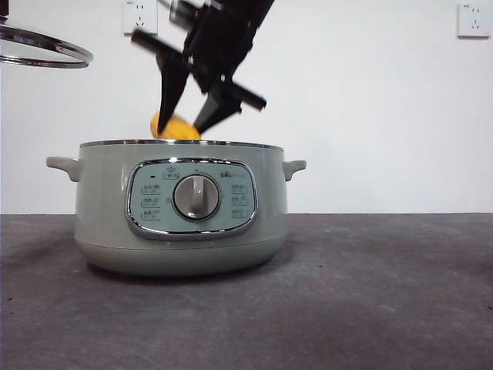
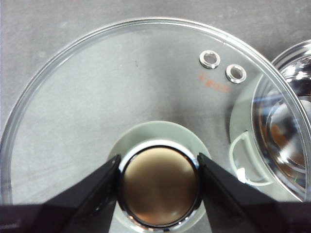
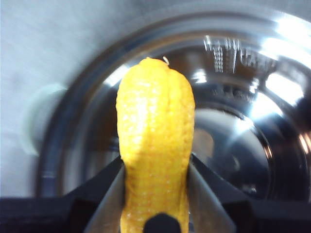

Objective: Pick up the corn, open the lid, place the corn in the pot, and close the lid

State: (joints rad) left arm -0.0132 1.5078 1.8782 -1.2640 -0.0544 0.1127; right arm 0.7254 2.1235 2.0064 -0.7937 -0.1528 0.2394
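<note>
The pale sage-green pot [image 1: 179, 208] stands open on the table, its dial facing me. My right gripper [image 1: 187, 116] comes down from above and is shut on the yellow corn [image 1: 174, 127], which sits just above the pot's rim. In the right wrist view the corn [image 3: 154, 145] hangs over the shiny steel inside of the pot [image 3: 243, 121]. My left gripper [image 2: 159, 180] is shut on the knob [image 2: 159, 187] of the glass lid [image 2: 121, 97] and holds it up off to the pot's left; the lid's rim [image 1: 42, 48] shows at the front view's top left.
The grey table [image 1: 370, 293] stretches in front of and to the right of the pot. A white wall with two sockets [image 1: 472, 19] stands behind. In the left wrist view the pot's rim and one handle [image 2: 243, 160] show through the lid's edge.
</note>
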